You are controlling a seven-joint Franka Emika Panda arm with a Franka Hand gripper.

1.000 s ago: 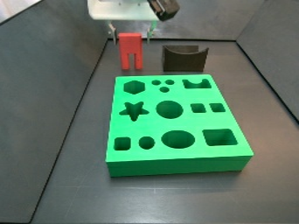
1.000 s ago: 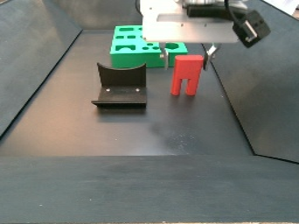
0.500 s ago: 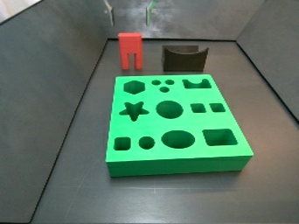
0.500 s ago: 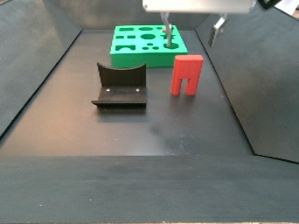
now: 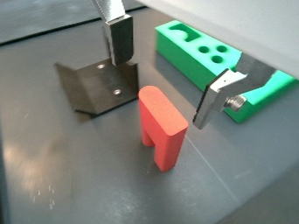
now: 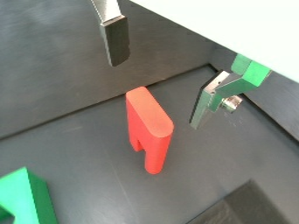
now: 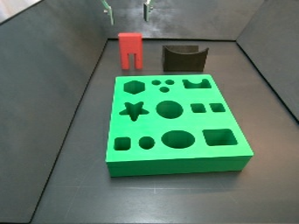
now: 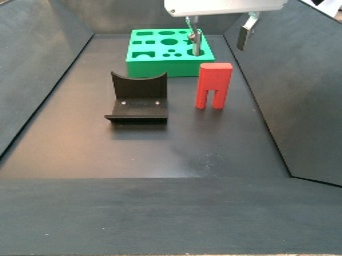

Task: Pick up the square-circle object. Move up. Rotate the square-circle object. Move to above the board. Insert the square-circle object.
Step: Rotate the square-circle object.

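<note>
The square-circle object (image 7: 129,51) is a small red block standing upright on its two legs on the dark floor, also clear in the other side view (image 8: 214,85). My gripper (image 7: 126,16) hangs open above it, not touching it. In both wrist views the red block (image 5: 162,127) (image 6: 149,131) stands below the gap between the two silver fingers (image 5: 117,39) (image 6: 211,101), and nothing is held. The green board (image 7: 176,118) with its shaped cut-outs lies flat next to the block, seen further back in the other side view (image 8: 158,50).
The fixture (image 7: 184,57), a dark bracket, stands close beside the red block and is seen again in a side view (image 8: 136,98) and a wrist view (image 5: 100,83). Sloping dark tray walls (image 8: 40,90) enclose the floor on both sides.
The gripper has risen from around the top of the red block to well above it. The block, the board and the fixture have not moved.
</note>
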